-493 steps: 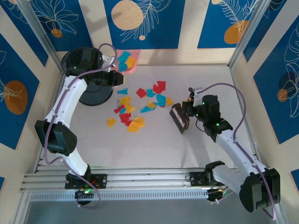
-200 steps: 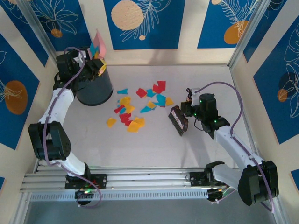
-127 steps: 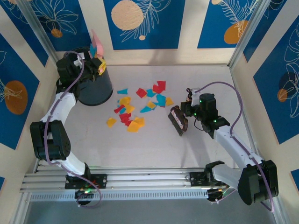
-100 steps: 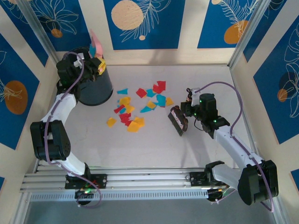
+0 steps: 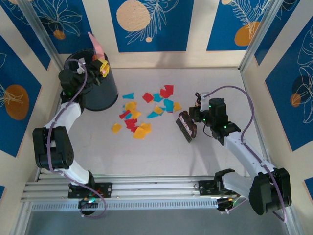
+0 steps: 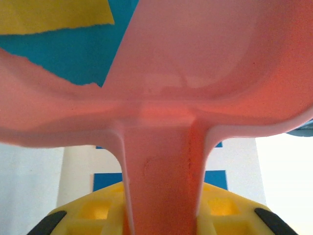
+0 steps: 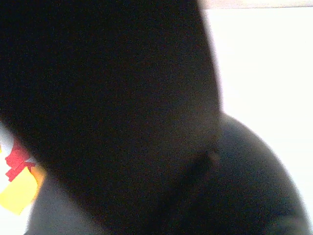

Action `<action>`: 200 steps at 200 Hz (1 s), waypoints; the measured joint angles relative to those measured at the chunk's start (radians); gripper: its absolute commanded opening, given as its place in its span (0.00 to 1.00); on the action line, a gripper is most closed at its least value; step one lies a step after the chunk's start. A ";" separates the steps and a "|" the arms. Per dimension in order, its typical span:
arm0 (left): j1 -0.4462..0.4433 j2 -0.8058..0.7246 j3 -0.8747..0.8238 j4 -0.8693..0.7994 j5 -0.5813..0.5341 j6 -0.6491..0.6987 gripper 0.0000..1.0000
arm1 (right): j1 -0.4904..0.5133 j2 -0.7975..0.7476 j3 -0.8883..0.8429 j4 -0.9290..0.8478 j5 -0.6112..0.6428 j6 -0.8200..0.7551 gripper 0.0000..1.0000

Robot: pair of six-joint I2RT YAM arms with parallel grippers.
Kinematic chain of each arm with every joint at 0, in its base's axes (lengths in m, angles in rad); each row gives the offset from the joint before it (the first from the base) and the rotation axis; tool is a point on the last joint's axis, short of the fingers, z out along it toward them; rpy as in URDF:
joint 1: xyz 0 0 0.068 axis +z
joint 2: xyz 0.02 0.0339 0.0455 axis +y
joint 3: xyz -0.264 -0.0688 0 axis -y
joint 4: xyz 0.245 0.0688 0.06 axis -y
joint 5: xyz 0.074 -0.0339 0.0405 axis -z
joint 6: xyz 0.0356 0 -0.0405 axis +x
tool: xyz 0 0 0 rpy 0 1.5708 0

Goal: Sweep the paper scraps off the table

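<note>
The step now is tipping out the dustpan. The left gripper (image 5: 101, 67) is closed tight on the handle of the pink dustpan (image 5: 94, 43). It holds the pan up on end over the black bin (image 5: 98, 93) in the far left corner of the desk (image 5: 161, 156). In the left wrist view, a few coloured bits (image 6: 58, 54) lie inside the pan.

Lots of paper scraps (image 5: 144, 110) lie in the middle of the desk, not swept up yet. The right gripper (image 5: 198, 116) is closed on a dark brush (image 5: 187, 126), held just to the right of them.

Next, I think the pan must come down flat beside the scraps. Its open edge should face the brush, so the brush can push the scraps in.
</note>
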 measured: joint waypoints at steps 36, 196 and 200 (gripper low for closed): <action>0.000 -0.001 -0.005 0.090 -0.023 -0.100 0.00 | 0.000 0.000 0.000 0.000 0.000 0.000 0.00; -0.022 0.052 -0.083 0.436 -0.183 -0.304 0.00 | 0.004 0.000 0.000 0.000 0.001 0.004 0.00; -0.023 0.054 -0.083 0.437 -0.183 -0.304 0.00 | 0.004 0.000 0.000 0.000 0.001 0.004 0.00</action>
